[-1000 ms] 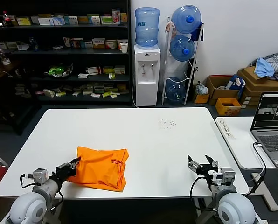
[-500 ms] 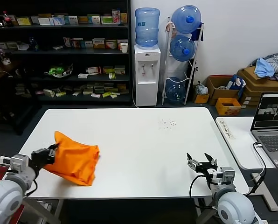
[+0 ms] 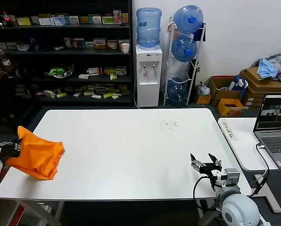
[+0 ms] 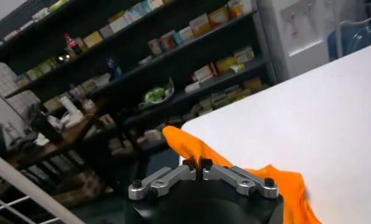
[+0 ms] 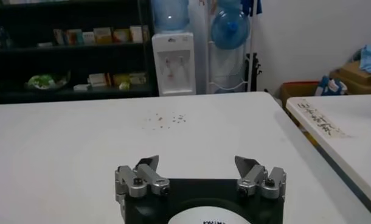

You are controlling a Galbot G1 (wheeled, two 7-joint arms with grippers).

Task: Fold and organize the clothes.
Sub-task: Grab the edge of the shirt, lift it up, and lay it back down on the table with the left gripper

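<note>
Head view, change: shirt dragged from near the middle front of the table out to its left edge within the last second; now bunched, one corner lifted, part of it past the edge.
Head view, left gripper: at the table's left edge, pinched shut on the shirt's raised corner.
Head view, right gripper: near the table's front right corner, fingers spread wide, holding nothing, same place as a second ago.
Head view, meaning: folding looks unfinished; likely still an arranging step, shirt being drawn to the table's left edge. Only a guess.
Head view, count: one shirt, one table, two grippers, one laptop right of the table.

Left wrist view, grip: fingers closed together with orange cloth coming up between the tips; rest of the shirt hanging to the right, over the table.
Left wrist view, lettering or label: not visible.
Left wrist view, count: one shirt, one gripper.

Right wrist view, fingers: both fingertips well apart, bare table between them.
Right wrist view, shirt: not in sight.
Right wrist view, count: one gripper, one scatter of dark specks farther up the table.
</note>
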